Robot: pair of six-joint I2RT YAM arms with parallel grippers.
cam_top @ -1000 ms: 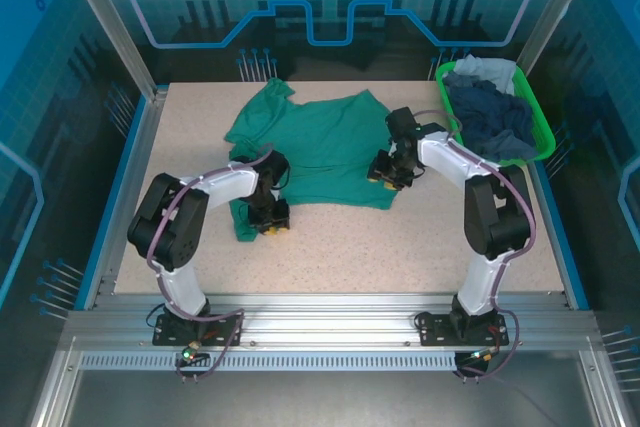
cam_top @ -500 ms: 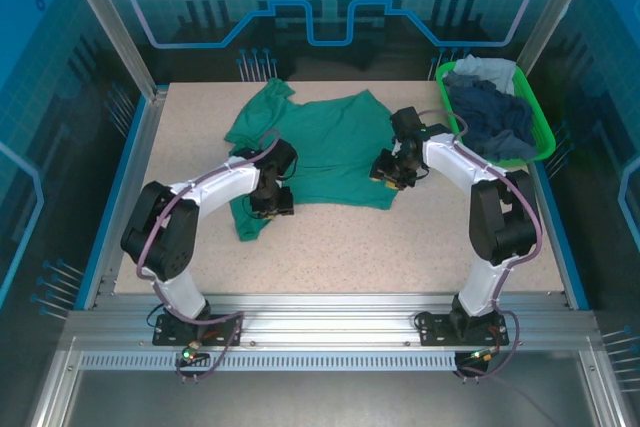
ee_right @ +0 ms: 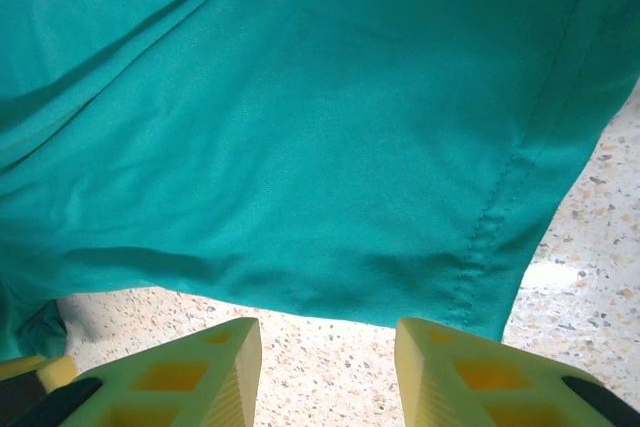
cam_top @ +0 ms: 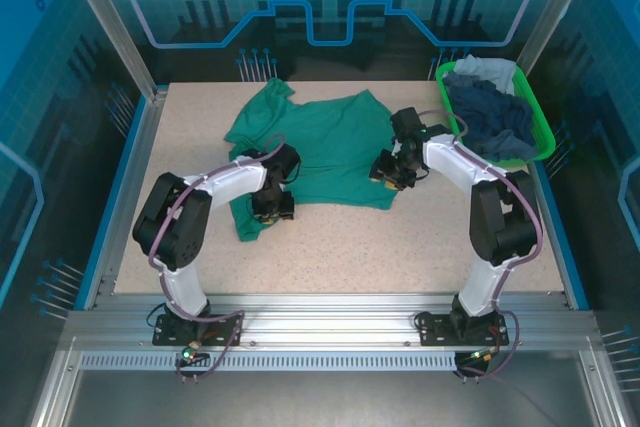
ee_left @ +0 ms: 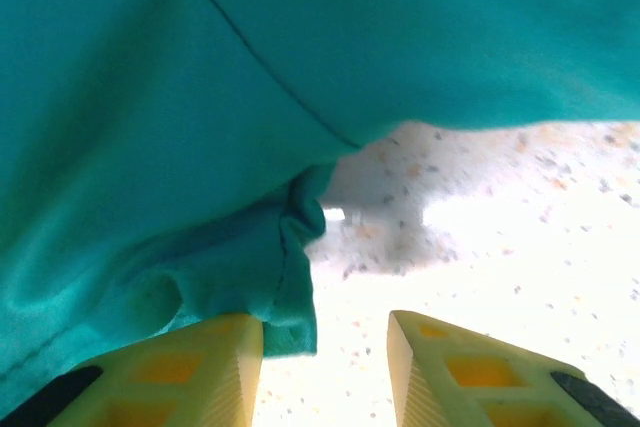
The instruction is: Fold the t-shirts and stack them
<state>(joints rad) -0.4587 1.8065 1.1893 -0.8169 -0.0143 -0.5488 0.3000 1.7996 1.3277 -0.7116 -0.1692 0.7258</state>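
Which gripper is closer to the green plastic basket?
Right. The right gripper is at the right edge of the teal shirt, left of the basket; the left gripper is at the shirt's lower left corner, farther away.

left arm (cam_top: 215, 185): elbow folded near base, forearm reaching inward | left gripper (cam_top: 272, 205): low, pointing down, yellow fingers (ee_left: 200, 362) parted | right arm (cam_top: 470, 172): extended forward, forearm angled inward | right gripper (cam_top: 388, 169): low, pointing down, yellow fingers (ee_right: 200, 367) parted
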